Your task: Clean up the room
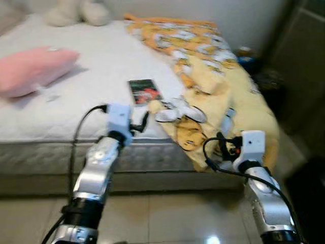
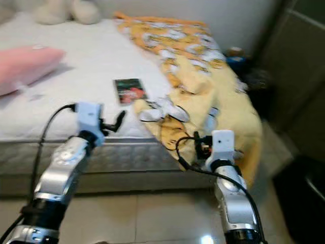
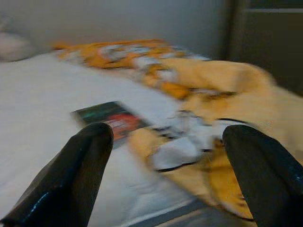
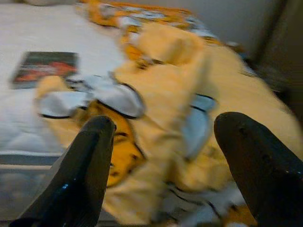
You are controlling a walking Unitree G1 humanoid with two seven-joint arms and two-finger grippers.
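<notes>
A yellow and orange patterned blanket (image 1: 208,76) lies crumpled along the right side of a white mattress (image 1: 91,76) and hangs over its front corner. A dark book (image 1: 144,91) with a red cover picture lies flat on the mattress just left of the blanket. A pink pillow (image 1: 33,68) rests at the left. My left gripper (image 1: 143,122) is open at the mattress's front edge, just short of the book (image 3: 111,120). My right gripper (image 1: 223,145) is open in front of the hanging blanket (image 4: 161,118) corner.
Plush toys (image 1: 76,12) sit at the far end of the bed by the wall. Dark clutter (image 1: 259,71) lies on the floor to the right of the bed, beside a dark cabinet (image 1: 299,66). Tiled floor (image 1: 167,218) lies below me.
</notes>
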